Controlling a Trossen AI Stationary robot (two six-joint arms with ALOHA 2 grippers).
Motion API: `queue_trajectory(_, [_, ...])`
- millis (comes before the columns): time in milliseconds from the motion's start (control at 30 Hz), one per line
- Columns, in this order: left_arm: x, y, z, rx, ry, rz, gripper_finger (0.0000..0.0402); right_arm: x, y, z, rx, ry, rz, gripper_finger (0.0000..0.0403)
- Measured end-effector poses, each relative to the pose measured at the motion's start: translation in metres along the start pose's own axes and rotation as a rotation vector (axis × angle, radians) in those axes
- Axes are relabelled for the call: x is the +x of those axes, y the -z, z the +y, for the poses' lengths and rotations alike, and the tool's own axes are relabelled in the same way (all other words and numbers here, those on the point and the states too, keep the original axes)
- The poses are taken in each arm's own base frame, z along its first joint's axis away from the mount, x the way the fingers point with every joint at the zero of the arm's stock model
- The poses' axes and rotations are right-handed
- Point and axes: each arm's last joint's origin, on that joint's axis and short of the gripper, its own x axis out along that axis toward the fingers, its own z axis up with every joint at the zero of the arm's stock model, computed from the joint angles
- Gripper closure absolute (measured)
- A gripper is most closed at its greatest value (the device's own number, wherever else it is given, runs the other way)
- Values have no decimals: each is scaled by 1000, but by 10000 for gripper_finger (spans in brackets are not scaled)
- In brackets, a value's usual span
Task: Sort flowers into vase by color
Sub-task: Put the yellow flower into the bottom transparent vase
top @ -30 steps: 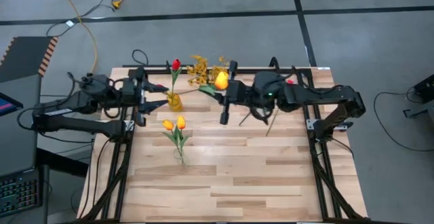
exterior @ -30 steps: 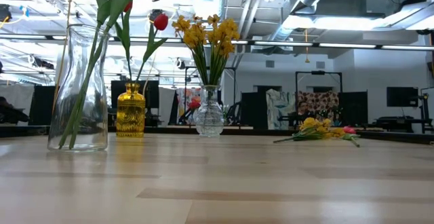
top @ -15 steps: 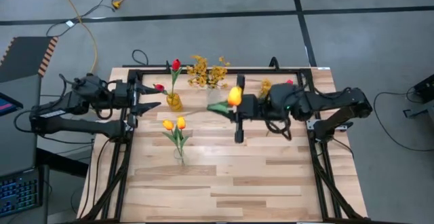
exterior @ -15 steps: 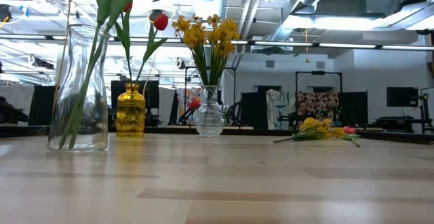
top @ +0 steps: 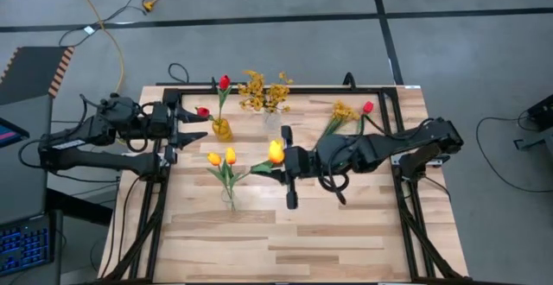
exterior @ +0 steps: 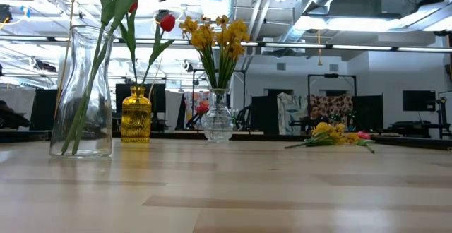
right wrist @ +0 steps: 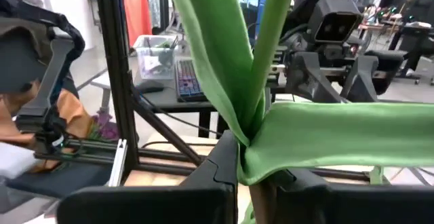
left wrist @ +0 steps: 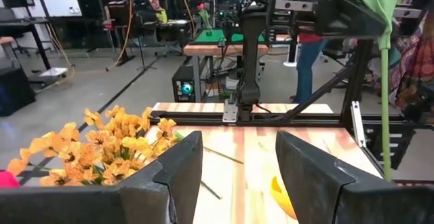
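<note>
We see the right gripper (top: 286,163) with fingers clamped partway up the yellow-orange tulip (top: 276,152) stem above mid surface (top: 346,224), light and floppy, left gripper (top: 195,126) open, idle.

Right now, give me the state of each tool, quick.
Left tool: open, holding nothing, near the amber vase.
Right tool: closed on a yellow-orange tulip, over mid-table.
</note>
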Motion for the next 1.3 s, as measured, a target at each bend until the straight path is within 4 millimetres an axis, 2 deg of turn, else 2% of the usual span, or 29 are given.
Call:
queue_trajectory(133, [0, 0, 0, -12, 7, 0, 226, 9, 8, 6, 18, -8, 16, 360])
queue_trajectory(500, [0, 0, 0, -13, 7, 1, 226, 45, 47, 11, 0, 3, 124, 360])
queue_trajectory(1133, [3, 1, 0, -3, 6, 12, 226, 51, 58, 5, 38, 26, 183, 360])
queue_trajectory(1300, [9, 2, 0, -3, 6, 31, 226, 53, 70, 2, 46, 38, 202, 360])
